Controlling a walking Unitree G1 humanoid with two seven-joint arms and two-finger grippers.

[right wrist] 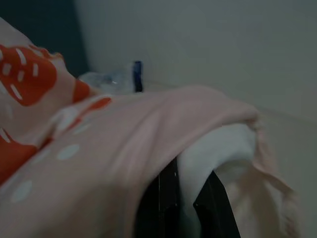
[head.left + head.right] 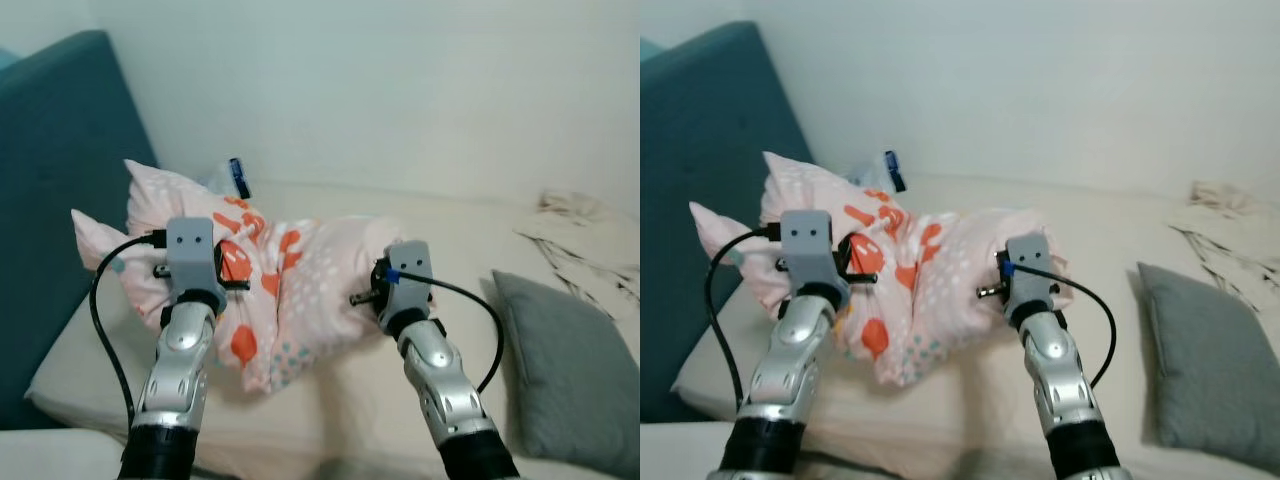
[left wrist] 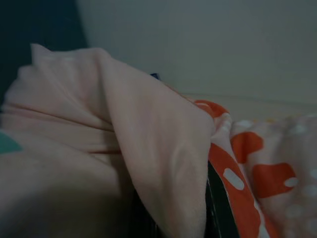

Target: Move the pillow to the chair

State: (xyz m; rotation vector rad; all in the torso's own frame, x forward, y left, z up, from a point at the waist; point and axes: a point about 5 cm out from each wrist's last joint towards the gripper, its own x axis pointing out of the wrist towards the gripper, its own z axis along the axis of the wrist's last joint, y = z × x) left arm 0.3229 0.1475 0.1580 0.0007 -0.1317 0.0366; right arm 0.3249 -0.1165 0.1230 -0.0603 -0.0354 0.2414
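Observation:
The pillow [image 2: 300, 290] is pink with orange strawberry shapes and pale dots, and it is bunched up over the cream bed [image 2: 340, 410]. My left gripper [image 3: 173, 198] is shut on a fold of its pink cover at the pillow's left side, under the grey wrist block [image 2: 192, 250]. My right gripper [image 1: 190, 193] is shut on the pillow's right corner, with white and pink fabric [image 1: 218, 148] pinched between the black fingers [image 1: 166, 196]. In the eye views the fabric hides only the tips of both pairs of fingers.
A teal upholstered back [image 2: 50, 200] rises at the left. A grey cushion [image 2: 560, 360] lies on the bed at the right, with a crumpled patterned sheet [image 2: 580, 240] beyond it. A clear object with a blue label [image 2: 236, 178] sits behind the pillow by the white wall.

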